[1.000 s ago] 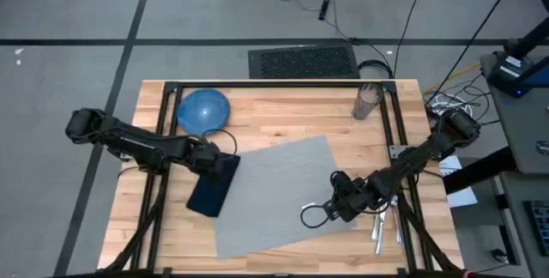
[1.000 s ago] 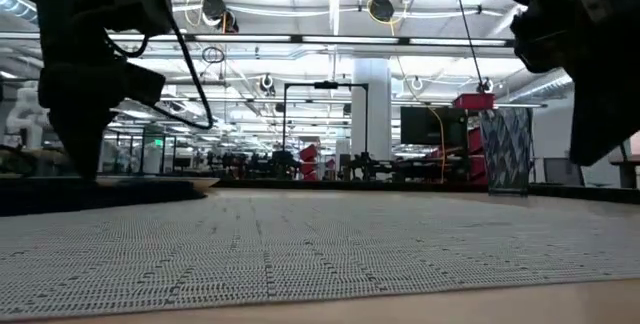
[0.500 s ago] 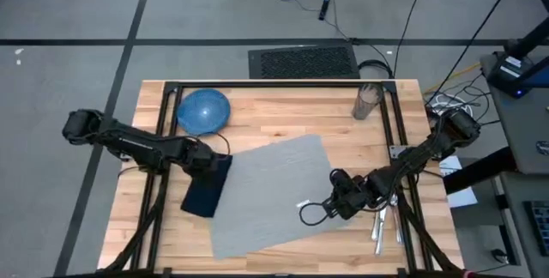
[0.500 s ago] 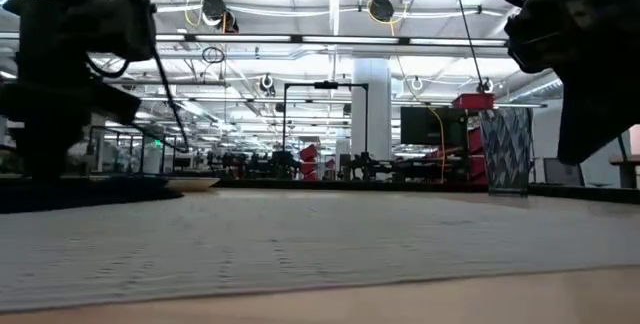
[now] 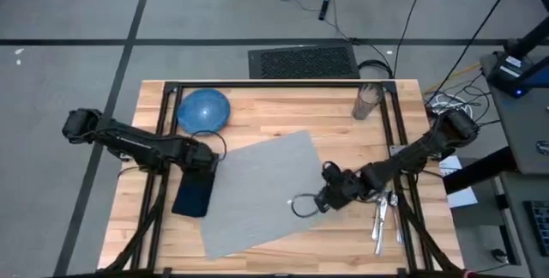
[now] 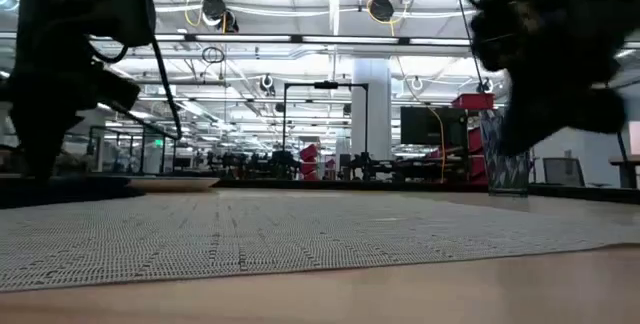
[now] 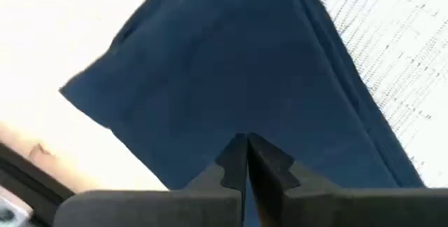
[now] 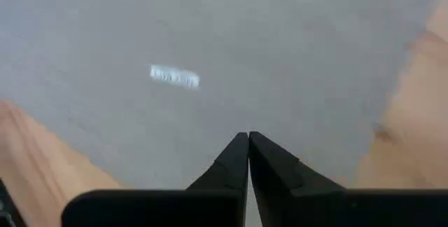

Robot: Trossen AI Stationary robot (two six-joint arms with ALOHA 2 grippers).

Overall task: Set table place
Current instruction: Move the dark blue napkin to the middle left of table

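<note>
Placemat (image 5: 257,192) below right end effector (image 5: 324,201); left end effector (image 5: 202,165) pinches navy napkin (image 5: 194,195).

Even overhead light, blown-out table (image 7: 63,31) in left wrist view, blurred right wrist view.

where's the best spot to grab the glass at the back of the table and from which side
Judging from the high view, the glass stands upright near the table's far right rail, with bare wood around it. Its straight wall suits a level side pinch around mid-height, probably by the right gripper, coming from the table's middle, since the rail crowds the other side.
</note>
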